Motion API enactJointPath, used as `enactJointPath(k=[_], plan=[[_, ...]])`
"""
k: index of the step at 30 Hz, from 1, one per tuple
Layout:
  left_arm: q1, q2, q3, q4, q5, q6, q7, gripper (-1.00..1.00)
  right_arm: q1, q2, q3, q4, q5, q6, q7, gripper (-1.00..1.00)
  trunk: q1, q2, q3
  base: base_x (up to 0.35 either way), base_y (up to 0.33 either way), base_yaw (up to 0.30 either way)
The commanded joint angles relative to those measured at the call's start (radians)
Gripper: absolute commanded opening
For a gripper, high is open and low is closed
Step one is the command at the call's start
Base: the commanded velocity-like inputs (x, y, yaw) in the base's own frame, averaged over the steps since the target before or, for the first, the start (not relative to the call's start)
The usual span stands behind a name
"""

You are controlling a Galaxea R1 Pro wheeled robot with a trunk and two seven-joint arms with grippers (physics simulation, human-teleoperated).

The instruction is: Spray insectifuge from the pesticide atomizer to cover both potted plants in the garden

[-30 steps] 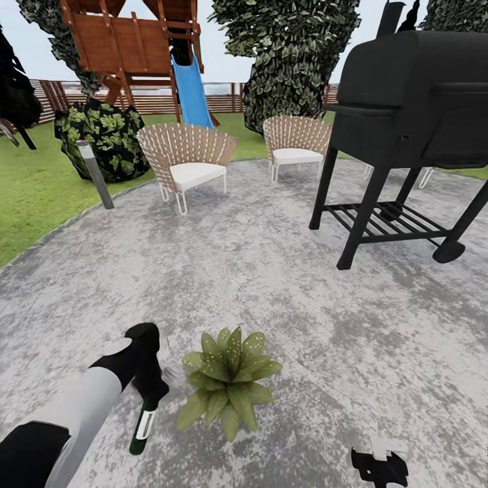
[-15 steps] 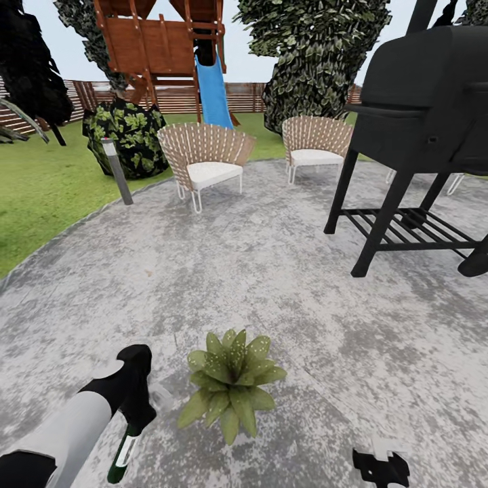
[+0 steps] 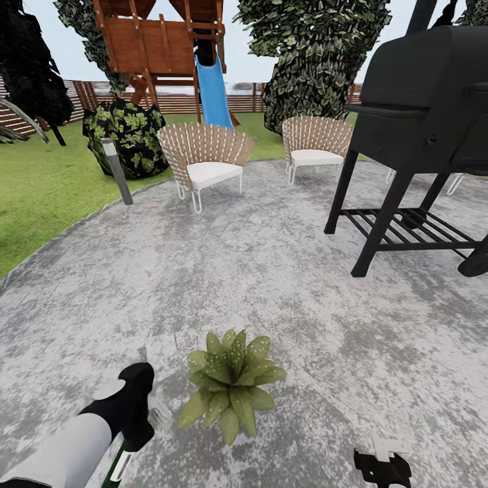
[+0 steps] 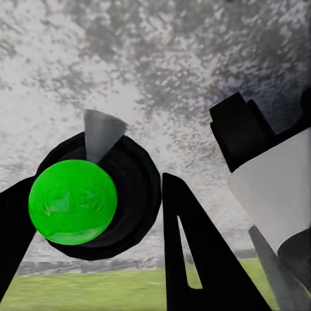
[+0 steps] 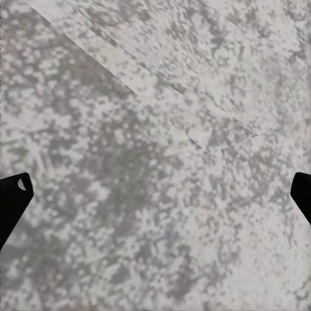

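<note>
A: Dark green-black pesticide atomizer point(image 3: 120, 462) with pale nozzle: sitting gripped in left jaws point(image 4: 97, 214), just beside speckled green leafy potted plant point(image 3: 229, 383) on grey patio point(image 3: 271, 271).

B: Right jaws point(image 5: 155, 194) hanging spread, holding nothing. Advising: aiming nozzle at leaves, sweeping slowly.

Before us, a black barbecue smoker point(image 3: 423, 129) stands on angled legs at the right of the scene, a slatted shelf point(image 3: 407, 227) slung beneath it. We see two wicker chairs point(image 3: 203, 159) with white cushions side by side farther back, the second point(image 3: 315, 146) nearer the smoker. A grey bollard lamp point(image 3: 117, 171) rises to their left, just in front of a leafy bush point(image 3: 129, 135). Behind, a wooden play tower point(image 3: 152, 44) carries a blue slide point(image 3: 213, 91), flanked by tall trees point(image 3: 315, 51).
</note>
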Motion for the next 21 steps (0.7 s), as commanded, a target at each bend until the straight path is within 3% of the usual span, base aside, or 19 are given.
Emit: enactJointPath(k=[1, 3, 4, 5, 6, 15, 17, 21], plan=[[0.001, -0.009, -0.004, -0.004, 0.003, 0.006, 0.000, -1.00, -0.001, 0.000, -0.008, 0.001, 0.011, -0.003, -0.003, 1.00, 0.000, 0.000, -0.001, 0.000, 0.000, 0.000], [0.002, -0.031, -0.002, -0.005, 0.039, 0.006, 0.055, -1.00, -0.001, 0.000, -0.008, 0.002, 0.011, -0.003, -0.003, 1.00, 0.000, 0.000, -0.001, 0.000, 0.000, 0.000], [0.004, -0.031, -0.005, 0.002, 0.137, 0.004, 0.117, -1.00, -0.001, 0.000, -0.008, 0.001, 0.011, -0.003, -0.003, 1.00, 0.000, 0.000, -0.001, 0.000, 0.000, 0.000], [0.006, -0.027, -0.007, 0.006, 0.179, -0.004, 0.127, -1.00, -0.001, 0.000, -0.008, 0.000, 0.010, -0.003, -0.003, 1.00, 0.000, 0.000, -0.001, 0.000, 0.000, 0.000], [0.010, -0.025, -0.007, 0.004, 0.191, -0.008, 0.129, -1.00, -0.001, 0.001, -0.008, 0.000, 0.009, -0.003, -0.003, 1.00, 0.000, 0.000, -0.001, 0.000, 0.000, 0.000], [0.024, -0.008, -0.008, -0.007, 0.209, -0.014, 0.143, -1.00, -0.001, 0.003, -0.008, -0.001, 0.009, -0.003, -0.003, 1.00, 0.007, -0.014, -0.010, 0.000, 0.000, 0.023], [0.024, 0.006, -0.008, -0.008, 0.210, -0.014, 0.177, -1.00, -0.001, 0.003, -0.008, -0.001, 0.009, -0.003, -0.003, 1.00, 0.015, -0.028, -0.018, 0.000, 0.000, 0.135], [0.024, 0.010, -0.007, -0.008, 0.220, -0.017, 0.225, -1.00, -0.001, 0.005, -0.008, -0.001, 0.009, -0.003, -0.003, 1.00, 0.030, -0.056, -0.036, 0.000, 0.000, 0.153]])
